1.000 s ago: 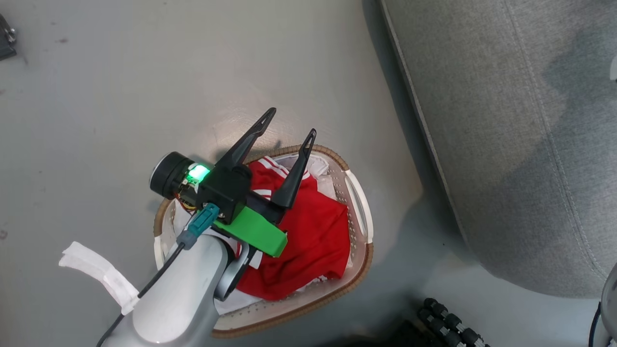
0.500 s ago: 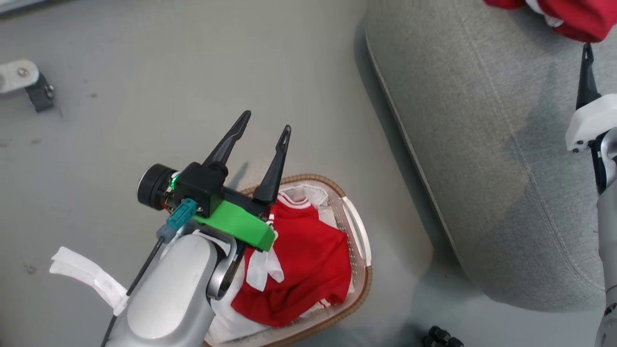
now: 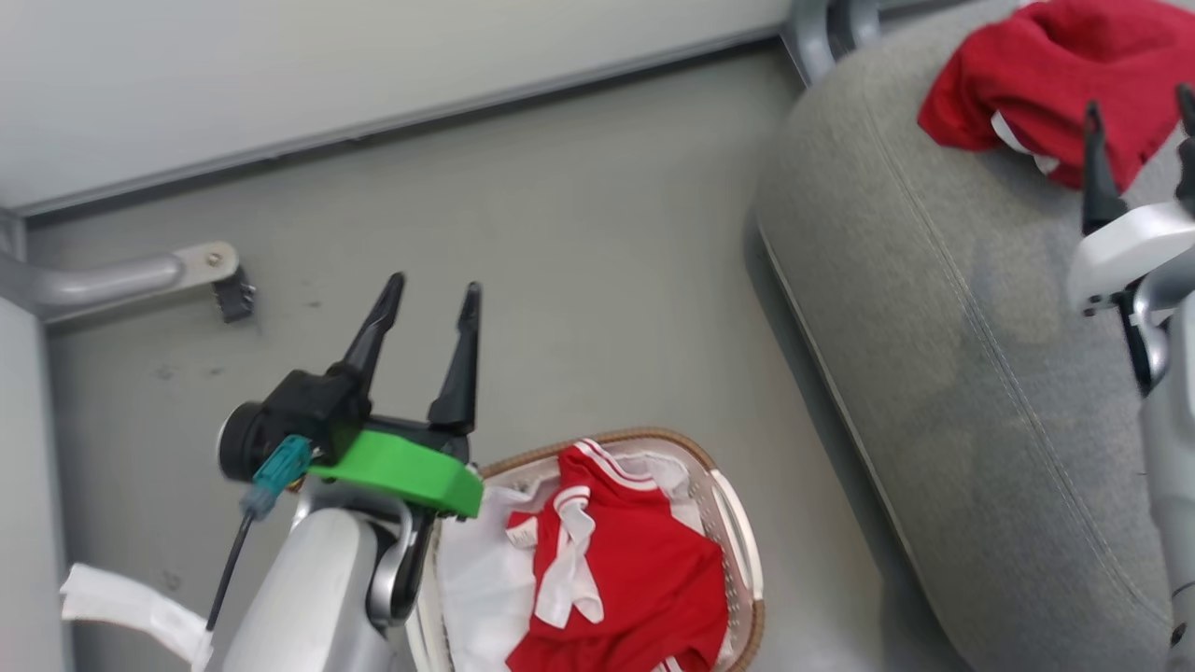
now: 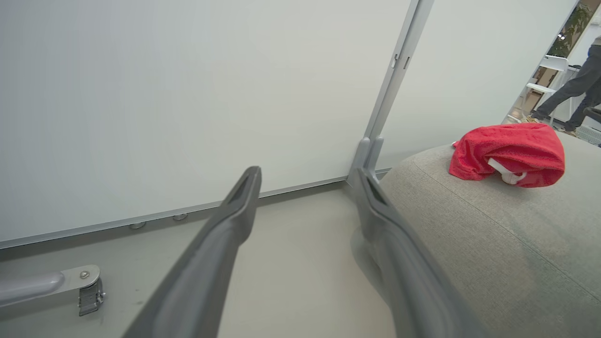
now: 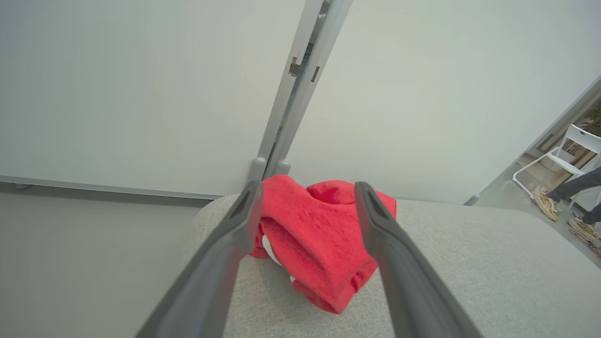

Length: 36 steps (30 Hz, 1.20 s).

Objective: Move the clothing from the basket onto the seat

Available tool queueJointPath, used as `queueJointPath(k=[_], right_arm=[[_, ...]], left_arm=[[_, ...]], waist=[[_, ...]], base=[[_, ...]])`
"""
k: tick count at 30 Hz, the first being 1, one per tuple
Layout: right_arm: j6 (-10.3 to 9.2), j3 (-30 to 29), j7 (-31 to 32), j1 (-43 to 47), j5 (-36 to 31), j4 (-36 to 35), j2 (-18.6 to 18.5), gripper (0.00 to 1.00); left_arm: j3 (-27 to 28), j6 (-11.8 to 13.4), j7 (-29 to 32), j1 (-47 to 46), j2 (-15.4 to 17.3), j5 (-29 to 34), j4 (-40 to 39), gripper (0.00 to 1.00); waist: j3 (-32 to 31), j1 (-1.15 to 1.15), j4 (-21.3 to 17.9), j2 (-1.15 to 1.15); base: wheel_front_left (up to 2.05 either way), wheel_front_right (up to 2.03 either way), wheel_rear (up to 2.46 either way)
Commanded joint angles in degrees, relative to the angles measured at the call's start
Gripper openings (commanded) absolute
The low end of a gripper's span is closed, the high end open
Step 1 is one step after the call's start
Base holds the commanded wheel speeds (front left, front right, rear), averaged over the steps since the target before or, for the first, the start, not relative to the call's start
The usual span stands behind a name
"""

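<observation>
A red jersey with white trim (image 3: 644, 579) lies in the white basket (image 3: 738, 523) on its white liner (image 3: 476, 569), at the head view's bottom. My left gripper (image 3: 434, 285) hangs open over the floor, up and left of the basket, holding nothing (image 4: 308, 176). A second red garment (image 3: 1046, 84) (image 4: 509, 152) lies bunched on the grey seat (image 3: 980, 373), also seen from the left wrist. My right gripper (image 3: 1139, 103) stands open just in front of that garment. In the right wrist view its fingers (image 5: 235, 234) frame the garment (image 5: 324, 234) on the cushion (image 5: 469, 263).
A white wall panel with a metal post (image 4: 389, 89) stands behind the seat. A metal foot with a bracket (image 3: 201, 266) sits on the floor at left. A person's legs (image 4: 570, 89) and a white chair (image 5: 577, 145) are far off to the right.
The head camera has tilted up, so the basket sits lower in view. My left gripper has left the basket for the floor beside it. The right gripper and the seat's garment have come into view.
</observation>
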Motion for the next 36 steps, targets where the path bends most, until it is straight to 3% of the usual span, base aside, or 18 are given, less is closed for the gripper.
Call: queueJointPath(k=[1, 7, 15, 22, 26, 36], right_arm=[[-0.07, 0.9, -0.1, 1.8, 0.8, -0.5, 0.6, 1.00], [-0.06, 4.6, -0.1, 5.6, 4.6, -4.2, 4.7, 1.00], [-0.07, 8.5, -0.1, 13.7, 7.8, -8.6, 9.4, 1.00], [-0.06, 9.0, -0.1, 22.5, 9.4, -14.4, 11.3, 1.00], [-0.06, 11.4, -0.1, 27.1, 13.4, -17.3, 11.3, 1.00], [-0.06, 11.4, -0.1, 34.9, 18.0, -19.6, 11.4, 1.00]], left_arm=[[1.5, 0.0, 0.0, 1.9, -0.2, 0.8, 0.3, 1.00], [8.0, 1.0, 0.0, 6.7, -1.3, 1.5, 0.1, 1.00], [13.0, 0.4, 0.0, 12.4, -1.8, 2.6, 0.2, 1.00], [12.7, 0.5, 0.0, 16.0, -2.0, 1.5, 0.5, 1.00], [12.2, 0.9, 0.0, 17.5, -2.0, 0.6, 0.4, 1.00], [11.5, 1.3, 0.0, 19.9, -2.0, -0.4, 0.4, 1.00]], waist=[[-6.3, 0.00, 5.6, 0.00], [-9.5, 0.00, 7.9, 0.00], [-12.7, 0.00, 9.4, 0.00], [-14.8, 0.00, 10.4, 0.00], [-15.4, 0.00, 10.7, 0.00], [-16.4, 0.00, 11.3, 0.00]], base=[[0.00, 0.00, 0.00], [0.00, 0.00, 0.00], [0.00, 0.00, 0.00], [0.00, 0.00, 0.00], [0.00, 0.00, 0.00], [0.00, 0.00, 0.00]])
